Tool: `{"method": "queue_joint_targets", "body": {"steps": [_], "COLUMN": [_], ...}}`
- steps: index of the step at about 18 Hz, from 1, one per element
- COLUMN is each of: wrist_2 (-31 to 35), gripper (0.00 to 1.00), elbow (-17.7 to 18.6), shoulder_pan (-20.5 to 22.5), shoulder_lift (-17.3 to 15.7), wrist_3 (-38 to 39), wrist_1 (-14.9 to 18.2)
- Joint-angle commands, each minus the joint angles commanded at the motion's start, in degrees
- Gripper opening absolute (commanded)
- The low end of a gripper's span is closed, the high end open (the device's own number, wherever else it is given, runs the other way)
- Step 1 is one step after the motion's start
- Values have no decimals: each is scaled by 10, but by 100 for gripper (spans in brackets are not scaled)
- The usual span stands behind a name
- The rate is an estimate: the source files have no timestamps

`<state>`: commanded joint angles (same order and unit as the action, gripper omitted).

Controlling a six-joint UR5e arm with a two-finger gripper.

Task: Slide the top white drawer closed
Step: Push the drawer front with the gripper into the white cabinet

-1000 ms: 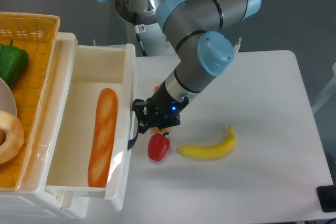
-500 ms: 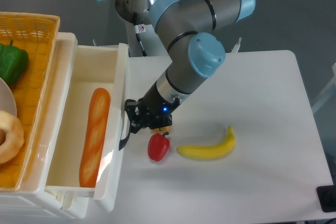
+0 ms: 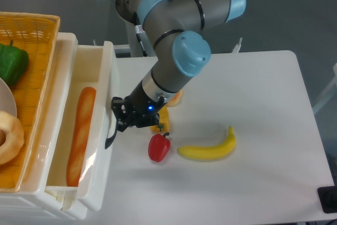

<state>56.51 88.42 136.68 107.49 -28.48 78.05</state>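
Fingers [image 3: 117, 118] of mine press against the black handle [image 3: 110, 138] on the front panel of the top white drawer [image 3: 102, 130], but whether they are closed around it or only push on it I cannot tell, because my own gripper [image 3: 120, 119] body hides the gap. The drawer is at the left of the table [image 3: 253, 130], under the orange basket [image 3: 31, 30], and it is partly open; a long baguette [image 3: 79, 130] lies inside along its length. What I fear first is a slip: my contact is at the upper part of the handle, off the middle of the panel, so the drawer could turn a little and jam in its rails. If I push too low, the fingers may slide off the arched handle and strike the glossy front. Just beside my wrist stand a red pepper [image 3: 159, 147] and something yellow-orange [image 3: 160, 119] partly hidden under my arm; my forearm is well above them. Farther right the banana [image 3: 210, 148] lies well apart and is safe.
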Motion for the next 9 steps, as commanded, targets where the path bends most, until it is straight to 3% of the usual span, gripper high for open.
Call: {"method": "queue_joint_targets", "body": {"steps": [9], "wrist_2": [1], "gripper": [0], "elbow": [1], "shoulder_pan": [-22], "shoulder_lift": [1], "wrist_3": [9], "wrist_1": [-2]}}
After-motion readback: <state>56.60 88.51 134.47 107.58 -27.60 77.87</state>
